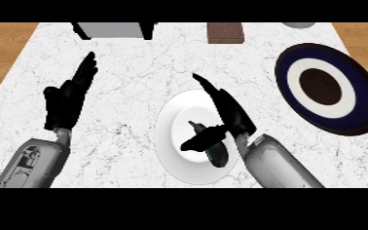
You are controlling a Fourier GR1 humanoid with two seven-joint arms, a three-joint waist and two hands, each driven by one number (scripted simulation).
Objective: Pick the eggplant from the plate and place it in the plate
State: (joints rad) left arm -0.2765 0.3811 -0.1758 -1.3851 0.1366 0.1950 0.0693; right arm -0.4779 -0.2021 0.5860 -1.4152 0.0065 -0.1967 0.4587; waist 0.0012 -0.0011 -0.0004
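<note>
Bare worktop (137, 102) lies open between the white plate (173, 141) and the left robot hand (68, 97), which stands at nine o'clock. Toward two o'clock, a clear strip of marble separates the white plate from the dark ringed plate (287, 78). At twelve o'clock, a grey box (111, 29) and a brown block (225, 31) line the far edge.

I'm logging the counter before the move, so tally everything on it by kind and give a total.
Plates: 2, the white plate and the dark blue ringed plate
Eggplants: 1, the eggplant on the white plate, under the right hand
Grey box at the far edge: 1
Brown block: 1
Grey round thing, mostly cut off: 1
Total: 6
</note>
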